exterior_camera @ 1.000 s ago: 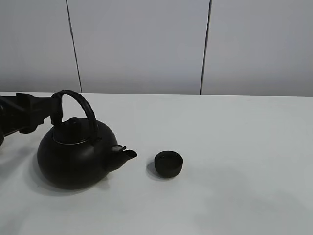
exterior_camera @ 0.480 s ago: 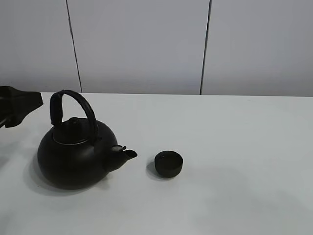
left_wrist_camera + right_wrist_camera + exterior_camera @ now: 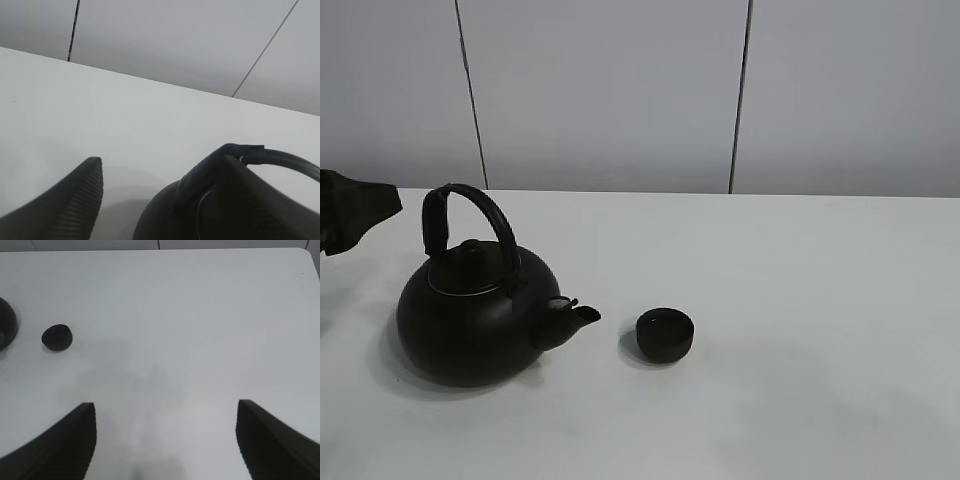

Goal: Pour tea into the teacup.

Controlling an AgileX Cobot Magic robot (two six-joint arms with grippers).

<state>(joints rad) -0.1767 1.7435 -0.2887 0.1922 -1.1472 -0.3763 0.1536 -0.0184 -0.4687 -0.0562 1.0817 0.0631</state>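
The big black kettle (image 3: 470,320) stands on the white table (image 3: 800,300) at the left, its spout toward the teacup (image 3: 665,335), a small dark low cup a short way to its right. My left gripper (image 3: 355,210) hangs at the far left edge, clear of the kettle's arched handle (image 3: 485,215). In the left wrist view the left gripper (image 3: 160,170) is open, with the handle (image 3: 285,159) and kettle top beyond its fingers. My right gripper (image 3: 165,410) is open and empty above bare table, and the teacup (image 3: 56,336) lies far from it.
A grey panelled wall (image 3: 620,90) rises behind the table's far edge. The kettle's rounded side (image 3: 6,325) shows at the edge of the right wrist view, and the table's corner (image 3: 305,252) is visible there.
My left gripper has drawn back to the left, away from the kettle's handle where it was a second ago. Kettle and teacup have not moved.
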